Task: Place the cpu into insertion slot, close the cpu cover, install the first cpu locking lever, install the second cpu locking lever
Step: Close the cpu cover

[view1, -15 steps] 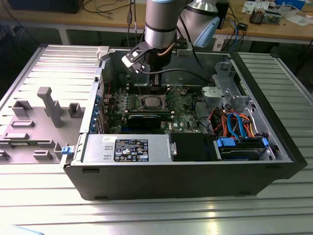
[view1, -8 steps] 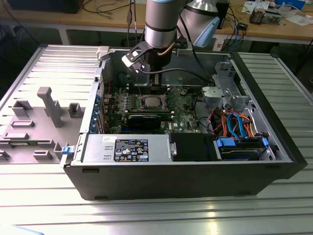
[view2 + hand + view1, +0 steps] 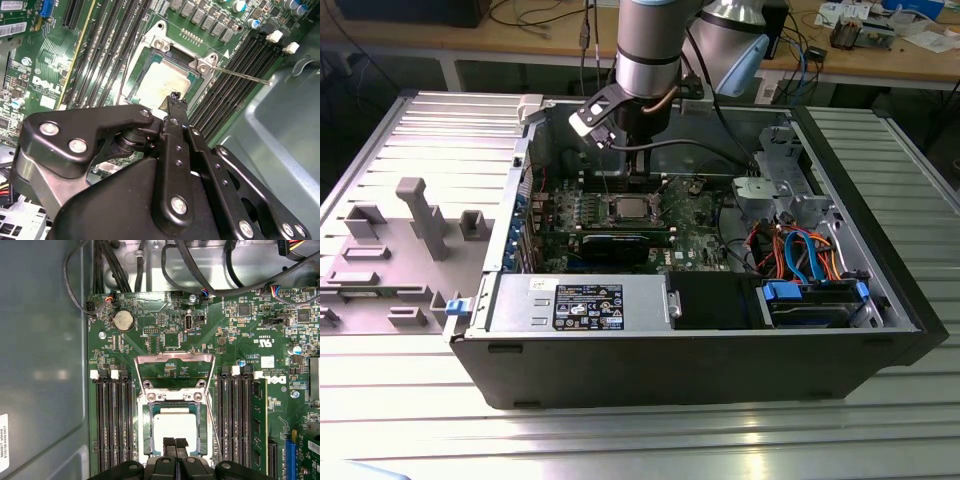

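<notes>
Ribbed metal table (image 3: 420,400) bears the computer case (image 3: 670,370); gripper (image 3: 175,442), fingers (image 3: 169,444) pressed together, over the cpu (image 3: 175,422).

From my station I see a ribbed metal tabletop (image 3: 620,440) made of long silvery slats. An open computer case (image 3: 680,365) lies on its side on it, open face up, near the middle. Just beside the case, toward the exterior view's left, a grey holder (image 3: 390,260) with upright posts and blocks rests on the same slats.
</notes>
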`<state>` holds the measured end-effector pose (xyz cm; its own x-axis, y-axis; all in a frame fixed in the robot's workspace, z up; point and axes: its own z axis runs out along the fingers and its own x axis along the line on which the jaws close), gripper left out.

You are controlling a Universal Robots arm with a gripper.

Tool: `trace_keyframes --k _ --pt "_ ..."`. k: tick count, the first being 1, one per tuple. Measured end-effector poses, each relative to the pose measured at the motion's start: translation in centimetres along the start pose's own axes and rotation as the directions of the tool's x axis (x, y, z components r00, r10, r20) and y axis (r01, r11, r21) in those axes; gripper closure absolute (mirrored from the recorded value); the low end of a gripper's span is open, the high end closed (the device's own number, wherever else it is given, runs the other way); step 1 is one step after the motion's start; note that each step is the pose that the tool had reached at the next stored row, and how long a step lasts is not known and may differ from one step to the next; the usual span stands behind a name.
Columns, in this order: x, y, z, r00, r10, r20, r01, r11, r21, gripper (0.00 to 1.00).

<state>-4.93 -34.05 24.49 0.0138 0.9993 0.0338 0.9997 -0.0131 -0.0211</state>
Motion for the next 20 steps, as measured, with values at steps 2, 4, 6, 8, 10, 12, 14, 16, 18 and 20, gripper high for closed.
trace_keyframes --k 2,4,6,8,10,12,14,16,18,20 --pt "0.0 0.0 -0.02 1.0 0.0 -0.0007 0.0 1.0 0.0 0.89" --pt "0.0 0.0 -0.04 1.0 0.0 -0.002 0.0 1.0 0.0 0.89" --pt "0.0 0.0 -0.07 1.0 0.0 -0.0027 0.0 1.0 0.0 0.89" --pt "0.0 0.0 -0.09 1.0 0.0 -0.0036 0.0 1.0 0.0 0.89" --pt "0.0 0.0 -0.13 1.0 0.0 -0.0048 0.0 1.0 0.0001 0.89" --pt "0.01 0.0 -0.16 1.0 0.0 -0.0057 0.0 1.0 0.0 0.89" --pt "0.01 0.0 -0.18 1.0 0.0 -0.0067 0.0 1.0 0.0 0.89" --pt "0.01 0.0 -0.21 1.0 0.0 -0.0076 0.0 1.0 0.0001 0.89" --pt "0.01 0.0 -0.24 1.0 0.0 -0.0085 0.0 1.0 0.0001 0.89" --pt "0.01 0.0 -0.26 1.0 0.0 -0.0094 0.0 1.0 0.0001 0.89"
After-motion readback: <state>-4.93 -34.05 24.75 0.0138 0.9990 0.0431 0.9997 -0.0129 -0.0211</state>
